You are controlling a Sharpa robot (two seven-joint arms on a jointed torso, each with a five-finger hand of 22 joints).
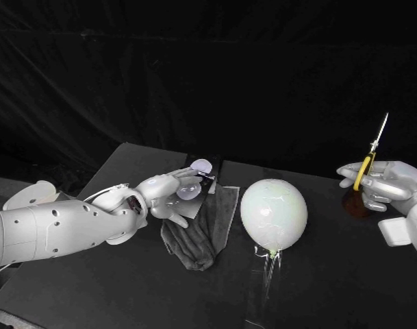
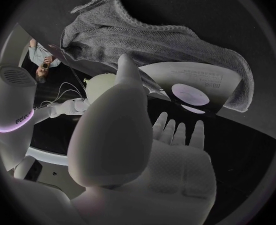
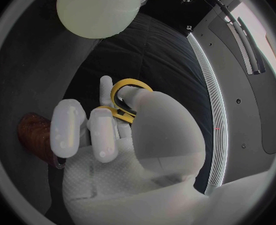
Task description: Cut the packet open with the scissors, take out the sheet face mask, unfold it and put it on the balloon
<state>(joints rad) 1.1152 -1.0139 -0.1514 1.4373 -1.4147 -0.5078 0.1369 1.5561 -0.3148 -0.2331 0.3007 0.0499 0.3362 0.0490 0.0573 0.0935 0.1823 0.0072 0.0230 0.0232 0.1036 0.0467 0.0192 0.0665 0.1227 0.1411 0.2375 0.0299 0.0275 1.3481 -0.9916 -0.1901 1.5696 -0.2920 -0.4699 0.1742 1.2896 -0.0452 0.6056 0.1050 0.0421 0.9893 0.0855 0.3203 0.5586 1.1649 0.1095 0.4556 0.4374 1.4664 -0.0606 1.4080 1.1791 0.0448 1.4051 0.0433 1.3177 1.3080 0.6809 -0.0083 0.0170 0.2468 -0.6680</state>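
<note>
My left hand is open by the white packet, which bears a pale round mark, just above a grey cloth. In the left wrist view the packet sits just beyond the thumb and fingers of that hand. The pale balloon lies on the black table's middle, its knot toward me. At the right, my right hand grips the yellow-handled scissors with the blades pointing up. In the right wrist view fingers pass through the yellow scissors' handle, and the balloon lies beyond the hand.
A crumpled grey cloth lies on the table between my left hand and the balloon, also seen as the cloth behind the packet. A dark reddish-brown object sits under my right hand.
</note>
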